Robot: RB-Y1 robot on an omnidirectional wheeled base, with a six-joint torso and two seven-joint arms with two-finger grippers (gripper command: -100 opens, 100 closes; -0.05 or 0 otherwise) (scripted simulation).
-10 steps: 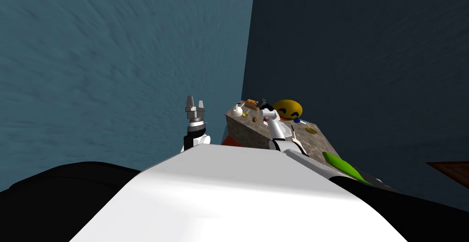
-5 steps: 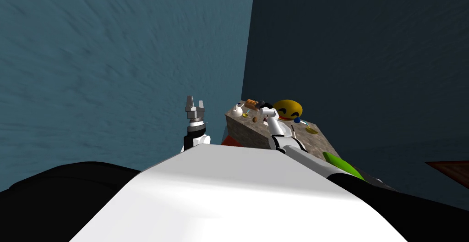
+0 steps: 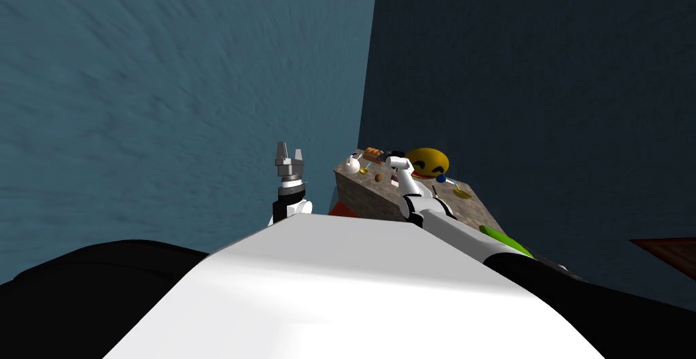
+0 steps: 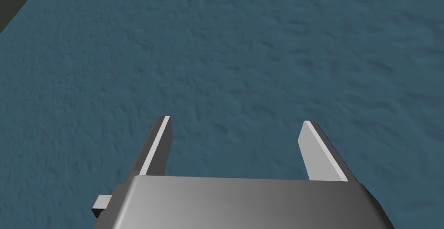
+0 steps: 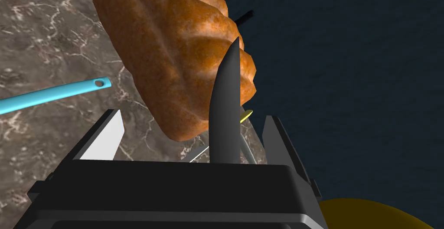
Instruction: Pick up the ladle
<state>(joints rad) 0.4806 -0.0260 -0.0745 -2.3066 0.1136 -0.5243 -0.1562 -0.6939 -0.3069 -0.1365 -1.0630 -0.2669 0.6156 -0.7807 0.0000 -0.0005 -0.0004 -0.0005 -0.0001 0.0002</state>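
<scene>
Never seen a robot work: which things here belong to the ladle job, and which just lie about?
Job: right gripper, open; dark pointed piece between its fingers, probably the ladle.
Lying about: bread loaf, turquoise handle, white teapot, yellow smiley.

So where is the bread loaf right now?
In the right wrist view the brown loaf lies on the marbled counter just ahead of the right gripper, a turquoise handle beside it.

White forearms (image 3: 405,181) carry dark joints (jaws thin, light grey).
</scene>
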